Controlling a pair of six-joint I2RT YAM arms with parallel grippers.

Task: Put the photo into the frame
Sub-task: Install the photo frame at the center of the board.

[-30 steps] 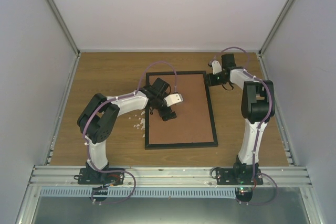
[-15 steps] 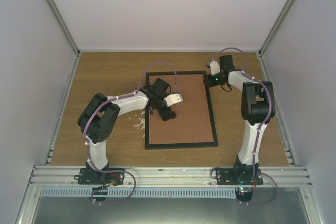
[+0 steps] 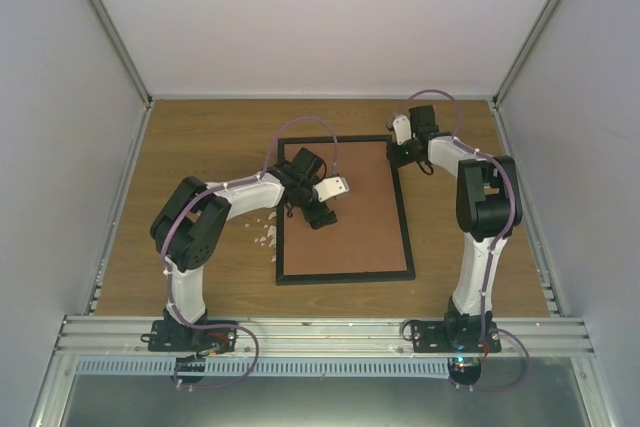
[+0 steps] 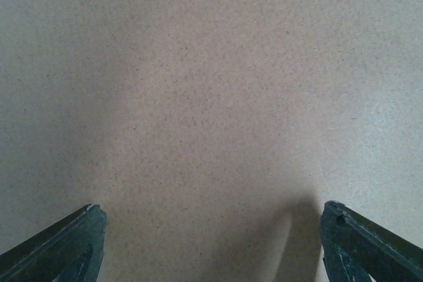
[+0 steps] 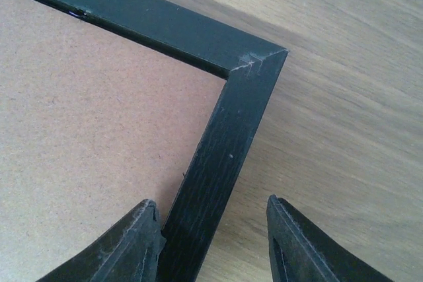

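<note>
The black frame (image 3: 405, 217) lies flat on the wooden table with a brown backing board (image 3: 350, 222) filling it. The photo is out of view. My left gripper (image 3: 318, 215) points down over the left part of the board, open wide; in the left wrist view only bare board (image 4: 211, 97) shows between the fingertips (image 4: 66, 246). My right gripper (image 3: 397, 152) is at the frame's far right corner. Its jaws straddle the frame's right rail (image 5: 231, 123), open, the left finger (image 5: 125, 246) against the rail and the other apart over the wood.
Small white scraps (image 3: 266, 235) lie on the table just left of the frame. Grey enclosure walls stand on three sides, and an aluminium rail (image 3: 320, 332) runs along the near edge by the arm bases.
The right gripper has turned a little in place at the frame's far right corner, and its jaws have widened. The left arm has not moved.
</note>
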